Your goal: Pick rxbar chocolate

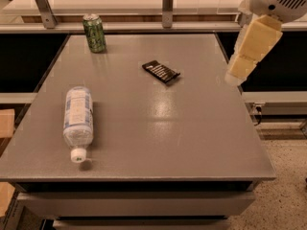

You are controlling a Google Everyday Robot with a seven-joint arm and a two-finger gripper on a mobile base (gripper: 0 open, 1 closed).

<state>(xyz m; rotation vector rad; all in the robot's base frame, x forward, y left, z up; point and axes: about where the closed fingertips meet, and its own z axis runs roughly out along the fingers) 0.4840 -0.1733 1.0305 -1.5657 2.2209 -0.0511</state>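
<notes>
The rxbar chocolate is a small flat black bar with thin white lines. It lies on the grey table, a little right of the middle and towards the back. My gripper hangs from the white arm at the upper right, over the table's right edge, well to the right of the bar and above the surface. It holds nothing that I can see.
A green can stands upright at the table's back left. A clear water bottle lies on its side at the left, its white cap towards the front. A shelf with metal posts runs behind the table.
</notes>
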